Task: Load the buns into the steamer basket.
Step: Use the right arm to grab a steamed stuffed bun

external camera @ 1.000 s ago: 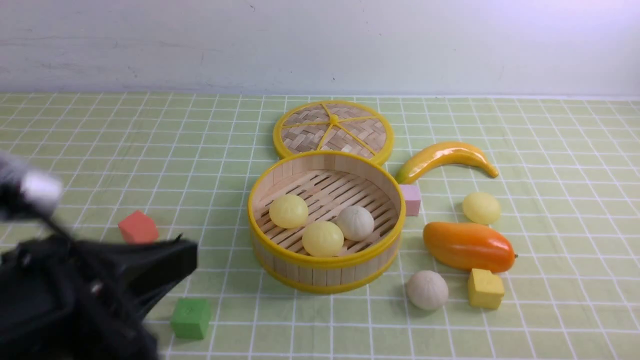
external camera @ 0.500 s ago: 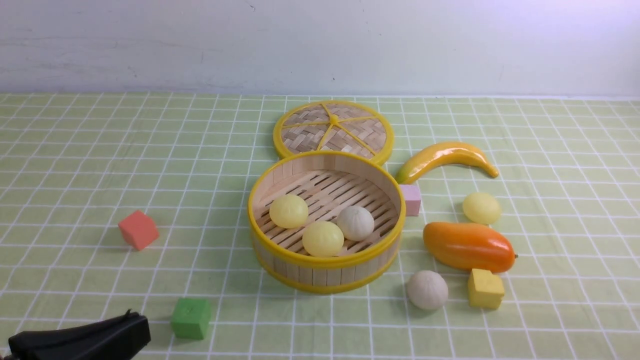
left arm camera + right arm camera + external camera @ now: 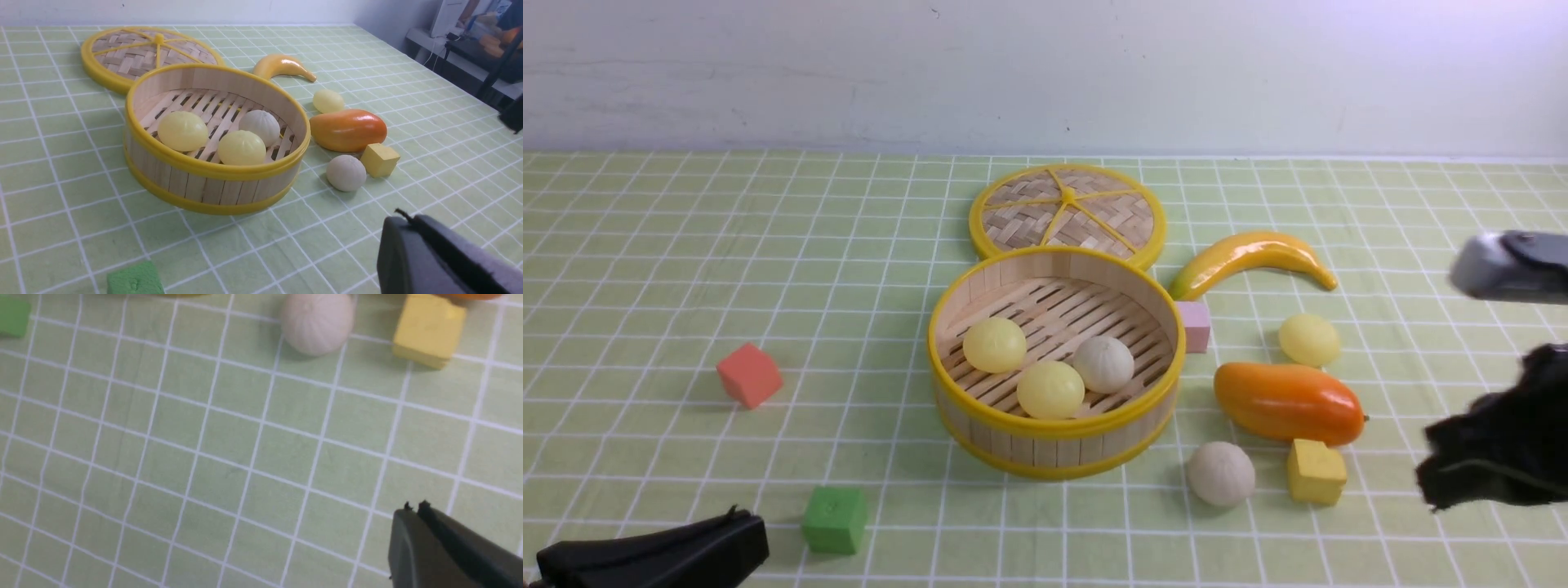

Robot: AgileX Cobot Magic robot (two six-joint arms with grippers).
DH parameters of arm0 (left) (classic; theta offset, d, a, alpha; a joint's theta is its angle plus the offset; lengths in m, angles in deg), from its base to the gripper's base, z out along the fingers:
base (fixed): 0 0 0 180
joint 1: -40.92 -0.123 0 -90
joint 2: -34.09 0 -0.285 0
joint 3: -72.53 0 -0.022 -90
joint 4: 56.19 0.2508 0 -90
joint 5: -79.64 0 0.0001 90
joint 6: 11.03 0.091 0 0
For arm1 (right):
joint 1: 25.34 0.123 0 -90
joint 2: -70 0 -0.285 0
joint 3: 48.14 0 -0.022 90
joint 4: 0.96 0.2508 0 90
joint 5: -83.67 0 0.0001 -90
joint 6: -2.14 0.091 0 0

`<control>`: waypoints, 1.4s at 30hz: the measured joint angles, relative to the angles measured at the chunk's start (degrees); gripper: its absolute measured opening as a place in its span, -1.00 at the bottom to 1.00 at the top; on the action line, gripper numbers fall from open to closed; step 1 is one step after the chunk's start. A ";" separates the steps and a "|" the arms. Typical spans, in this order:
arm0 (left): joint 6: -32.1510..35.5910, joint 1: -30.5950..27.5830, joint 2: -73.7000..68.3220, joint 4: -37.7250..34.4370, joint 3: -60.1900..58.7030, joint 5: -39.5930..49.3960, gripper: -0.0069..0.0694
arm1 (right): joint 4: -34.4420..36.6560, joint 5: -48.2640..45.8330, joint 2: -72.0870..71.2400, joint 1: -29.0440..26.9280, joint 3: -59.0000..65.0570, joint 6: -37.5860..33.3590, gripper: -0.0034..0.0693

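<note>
Nearest, the left gripper [image 3: 754, 535] and the right gripper [image 3: 413, 509] each have their fingers pressed together, empty. One pleated bun [image 3: 1220, 474] lies on the cloth beside the yellow cube [image 3: 1315, 471]; three buns [image 3: 1049, 390] sit inside the steamer basket [image 3: 1054, 454]; a yellow bun [image 3: 1308, 340] rests just behind the mango [image 3: 1286, 403]

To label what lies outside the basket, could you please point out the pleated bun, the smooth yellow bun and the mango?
pleated bun [image 3: 1220, 474], front view, middle of its ridged face.
smooth yellow bun [image 3: 1308, 340], front view, its middle.
mango [image 3: 1288, 403], front view, middle of its orange side.
</note>
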 joint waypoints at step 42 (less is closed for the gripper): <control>0.00 0.00 0.00 0.00 -0.04 0.00 -0.82 | -13.48 10.14 36.00 11.83 -18.64 8.56 -0.87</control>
